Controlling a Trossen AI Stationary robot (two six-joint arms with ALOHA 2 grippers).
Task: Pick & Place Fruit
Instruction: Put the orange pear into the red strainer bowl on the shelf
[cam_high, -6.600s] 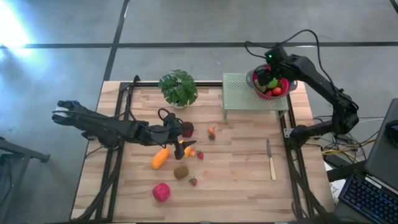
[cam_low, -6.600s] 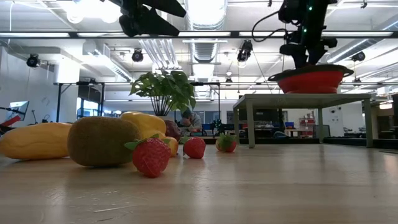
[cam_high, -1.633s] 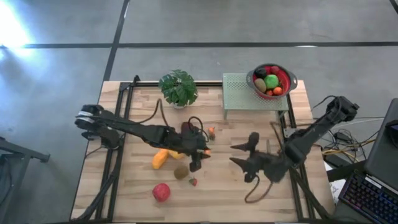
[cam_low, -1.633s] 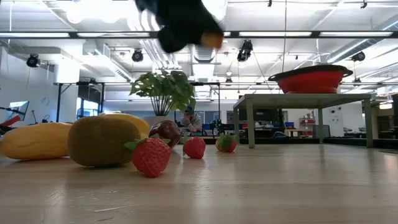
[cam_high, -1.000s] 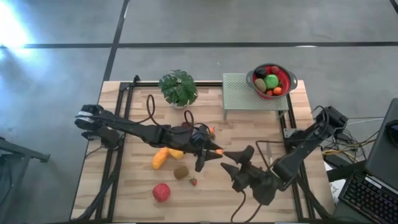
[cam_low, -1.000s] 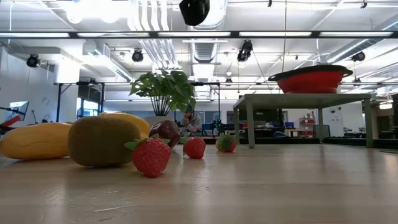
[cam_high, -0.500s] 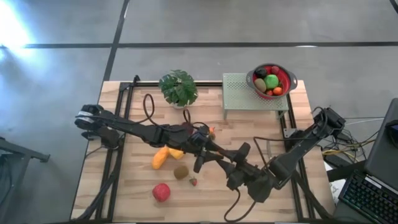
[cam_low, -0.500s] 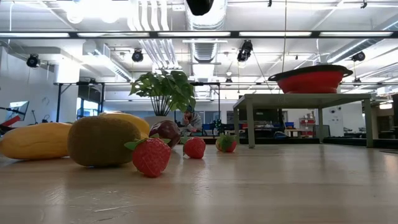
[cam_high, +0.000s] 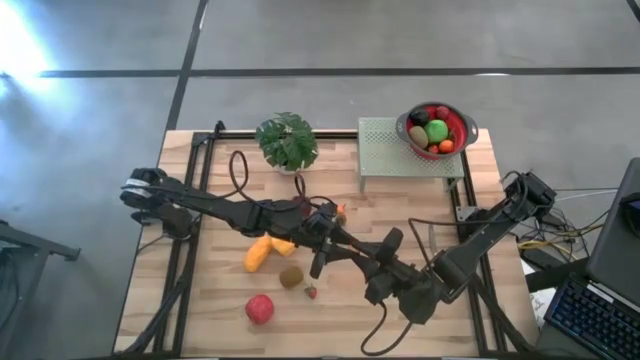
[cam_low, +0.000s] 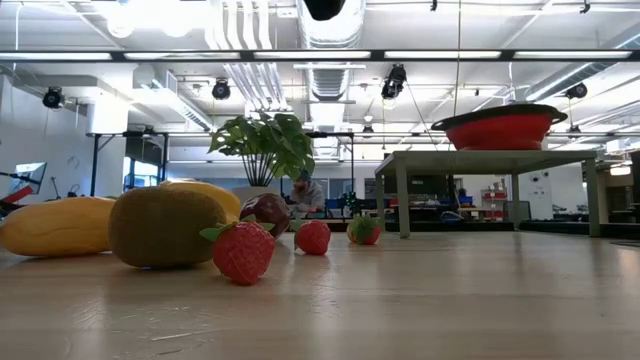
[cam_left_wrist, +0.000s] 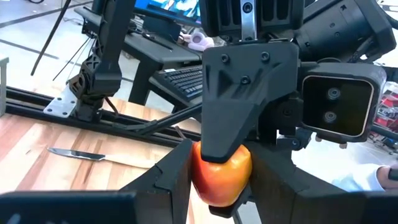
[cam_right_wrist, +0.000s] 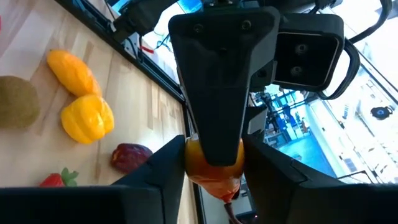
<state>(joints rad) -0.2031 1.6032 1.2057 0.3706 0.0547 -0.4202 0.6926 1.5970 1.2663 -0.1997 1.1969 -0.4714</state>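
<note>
Both grippers meet over the middle of the table, and one small orange-red fruit (cam_left_wrist: 221, 177) sits between them: in the left wrist view the left arm's fingers (cam_left_wrist: 168, 180) press it from either side while a finger of the right gripper (cam_high: 362, 252) lies across its top, and the right wrist view shows the same hand-over from the other side, the right arm's own fingers (cam_right_wrist: 163, 171) closed narrowly against the fruit with a finger of the left gripper (cam_high: 338, 238) over it. Below them on the wooden table (cam_high: 480, 320) lie a yellow fruit (cam_high: 257, 254), a brown kiwi (cam_high: 291, 276), a small strawberry (cam_high: 311, 292) and a red fruit (cam_high: 259, 308). Farther back stand a leafy potted plant (cam_high: 287, 141) and a green stand (cam_high: 385, 152) carrying a red bowl (cam_high: 460, 126) of fruit. A knife (cam_left_wrist: 78, 154) lies near the table's right edge.
</note>
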